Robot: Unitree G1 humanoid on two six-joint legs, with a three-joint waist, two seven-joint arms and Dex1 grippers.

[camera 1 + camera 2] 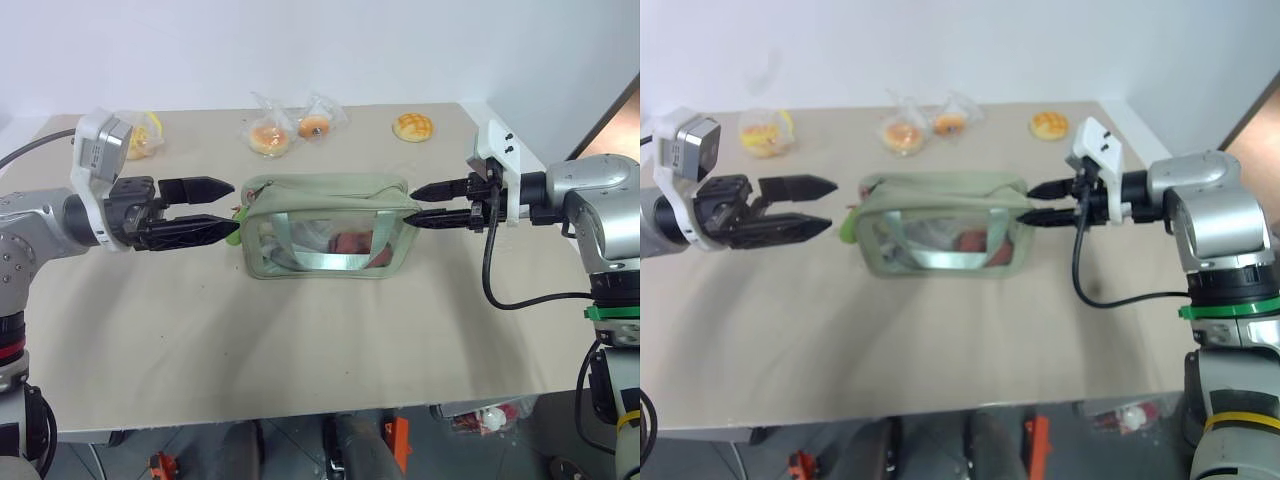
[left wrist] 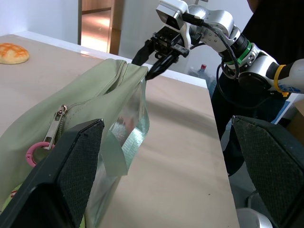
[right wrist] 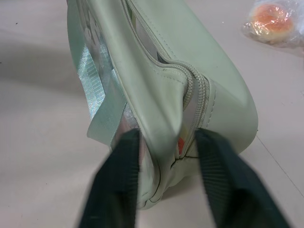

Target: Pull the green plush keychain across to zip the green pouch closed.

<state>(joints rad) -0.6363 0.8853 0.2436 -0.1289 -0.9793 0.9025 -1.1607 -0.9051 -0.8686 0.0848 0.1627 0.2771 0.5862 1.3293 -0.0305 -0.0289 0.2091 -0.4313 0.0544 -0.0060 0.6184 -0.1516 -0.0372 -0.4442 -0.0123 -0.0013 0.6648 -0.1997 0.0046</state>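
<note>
Tan table (image 1: 300, 340) below, white wall behind. Looked down on both.

Found the left gripper (image 1: 235, 207) at the left end of the green pouch (image 1: 330, 190), pointing sideways at it. Saw its two black fingers spread wide, with nothing held between them. Spotted the green plush keychain (image 1: 847, 228) just past those fingertips, hanging at that same left end of the pouch. Saw in the left wrist view a pink ring (image 2: 32, 154) joining it to the zipper pull (image 2: 56, 126), right beside one finger. Could not tell if a finger touched the plush.

Found the right gripper (image 1: 411, 204) at the other end, the right end. Saw its fingers one on each side of the pouch's corner, not yet closed on the fabric. Looked about to pinch the pouch to keep it from sliding.

Saw the pouch lying long from left to right, with the zipper running along the top the same way. Saw the zipper open near the right end.

Judged the left arm by far the nearer one to the keychain. Judged the pull to go from left to right, toward the right gripper.

Saw wrapped buns (image 1: 270, 138) well apart, at the far edge of the table.
</note>
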